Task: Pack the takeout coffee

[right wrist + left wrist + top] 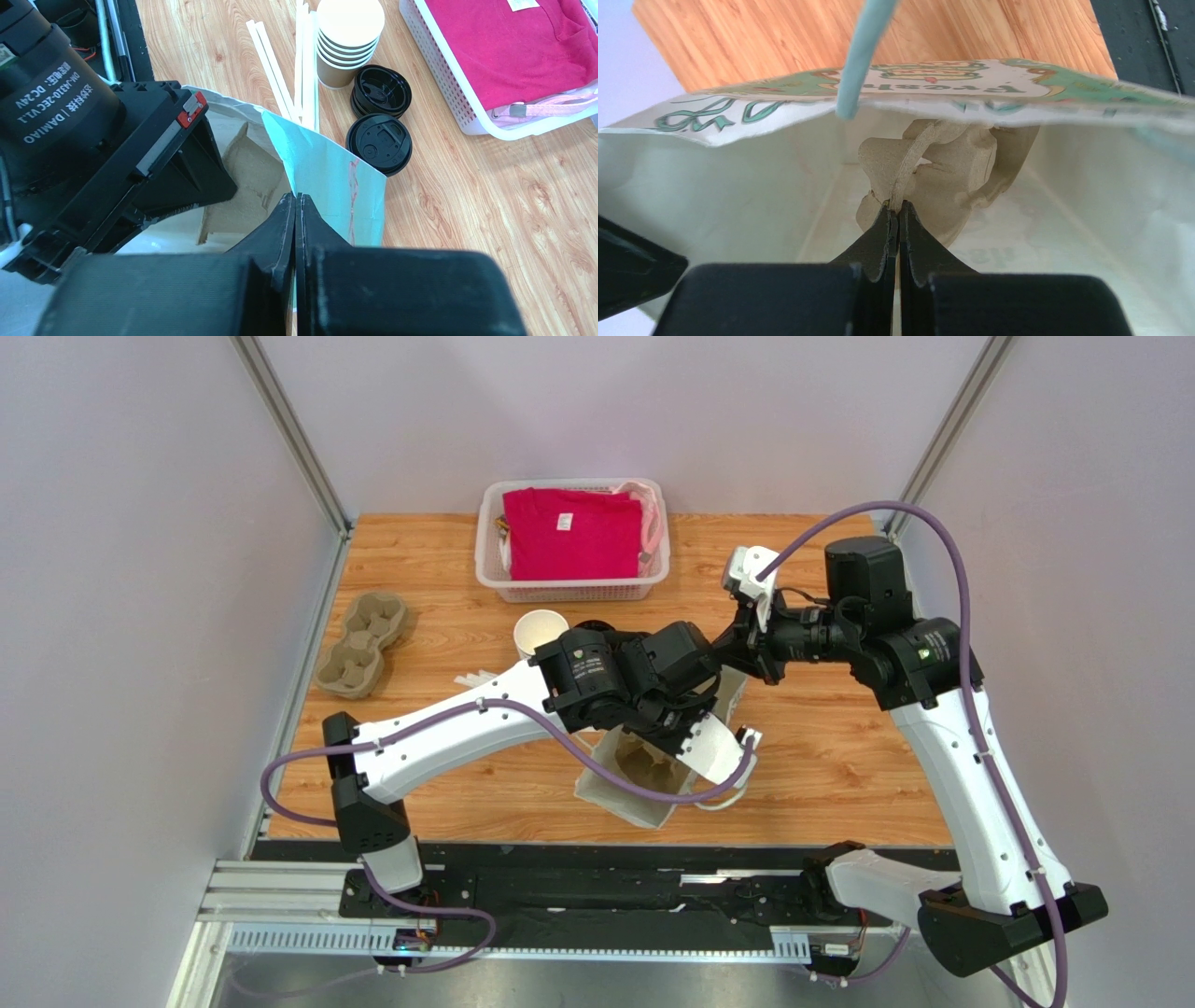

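Packing at an early stage, as judged from the layout. At the far left of the table (449, 798), spare pulp cup carriers (361, 641) lie unused. The left gripper (898, 210) is lowered into the paper bag (738, 189), its jaws clamped on the edge of a pulp cup carrier (948, 175) held deep inside. The bag's rim is pinched by the closed right gripper (295, 199), by which the mouth is held open. Behind the bag and to its left, white straws (303, 70), a stack of nested paper cups (347, 35) and black lids (379, 140) are seen beside a white basket (449, 91). No single lidded cup can be made out in any view. The takeout coffee is therefore judged unpacked, and its placing in the carrier remains.
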Robot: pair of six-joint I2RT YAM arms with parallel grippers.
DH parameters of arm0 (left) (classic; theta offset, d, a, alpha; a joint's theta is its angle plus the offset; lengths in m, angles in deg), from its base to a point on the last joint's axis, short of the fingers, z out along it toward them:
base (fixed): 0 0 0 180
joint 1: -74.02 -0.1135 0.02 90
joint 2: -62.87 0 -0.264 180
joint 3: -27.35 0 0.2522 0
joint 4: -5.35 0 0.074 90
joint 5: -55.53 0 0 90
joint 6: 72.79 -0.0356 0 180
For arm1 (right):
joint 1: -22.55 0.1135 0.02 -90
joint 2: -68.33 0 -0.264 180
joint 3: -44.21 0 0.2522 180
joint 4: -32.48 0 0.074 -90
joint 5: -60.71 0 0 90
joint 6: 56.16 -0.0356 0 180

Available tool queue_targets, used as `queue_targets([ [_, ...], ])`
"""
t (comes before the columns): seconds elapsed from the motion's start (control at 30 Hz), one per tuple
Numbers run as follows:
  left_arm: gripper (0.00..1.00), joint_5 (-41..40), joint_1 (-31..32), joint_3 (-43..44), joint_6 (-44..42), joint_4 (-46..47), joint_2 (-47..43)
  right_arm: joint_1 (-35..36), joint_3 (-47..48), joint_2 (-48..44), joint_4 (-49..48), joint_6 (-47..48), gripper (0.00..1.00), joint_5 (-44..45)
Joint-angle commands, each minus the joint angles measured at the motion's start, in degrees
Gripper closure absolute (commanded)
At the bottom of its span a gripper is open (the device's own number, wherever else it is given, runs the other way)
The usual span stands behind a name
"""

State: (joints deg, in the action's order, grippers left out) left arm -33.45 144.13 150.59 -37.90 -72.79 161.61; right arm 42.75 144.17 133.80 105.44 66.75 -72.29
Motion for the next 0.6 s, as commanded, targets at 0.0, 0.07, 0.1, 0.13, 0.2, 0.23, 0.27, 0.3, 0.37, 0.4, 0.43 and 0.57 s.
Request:
queue_targets([
  [0.0,1.0,0.7,0.2,3.6,3.2,-5.0,2.4,0.3,1.3,-0.5,-2.8,1.2,1.0,0.1],
  [0.07,1.0,0.7,0.1,3.9,4.0,-5.3,3.6,0.3,1.4,-0.5,-2.8,0.9,1.0,0.0],
  [0.1,1.0,0.8,0.1,3.6,4.6,-5.6,3.7,0.3,1.4,-0.7,-2.8,0.9,1.0,-0.1],
  [0.13,1.0,0.8,0.1,3.4,4.7,-5.6,4.3,0.3,1.3,-0.8,-2.9,0.9,1.0,-0.2],
  [0.2,1.0,0.9,0.1,2.2,5.2,-5.1,4.4,0.3,1.3,-1.0,-2.9,0.9,1.0,-0.4],
  [0.23,1.0,0.9,0.0,1.6,5.3,-4.7,4.6,0.3,1.3,-1.1,-2.8,0.9,1.0,-0.4],
  [0.27,1.0,1.1,0.1,0.9,5.3,-4.4,4.6,0.3,1.2,-1.2,-2.9,1.0,1.0,-0.5],
  [0.3,1.0,1.4,-0.1,0.7,5.2,-4.0,4.6,0.3,1.2,-1.3,-2.8,1.0,1.0,-0.6],
  [0.37,1.0,1.7,-0.2,0.3,5.3,-3.6,5.1,0.3,1.2,-1.5,-2.8,1.0,1.0,-0.7],
  [0.4,1.0,1.9,-0.5,0.2,5.2,-3.6,5.5,0.3,1.2,-1.4,-2.8,1.1,1.0,-0.8],
  [0.43,1.0,2.1,-0.7,0.2,5.3,-3.6,5.8,0.3,1.1,-1.6,-2.9,1.1,1.0,-0.9],
  [0.57,1.0,2.3,-1.2,0.0,4.8,-3.0,6.9,0.2,0.9,-1.9,-2.7,1.3,1.0,-1.5],
])
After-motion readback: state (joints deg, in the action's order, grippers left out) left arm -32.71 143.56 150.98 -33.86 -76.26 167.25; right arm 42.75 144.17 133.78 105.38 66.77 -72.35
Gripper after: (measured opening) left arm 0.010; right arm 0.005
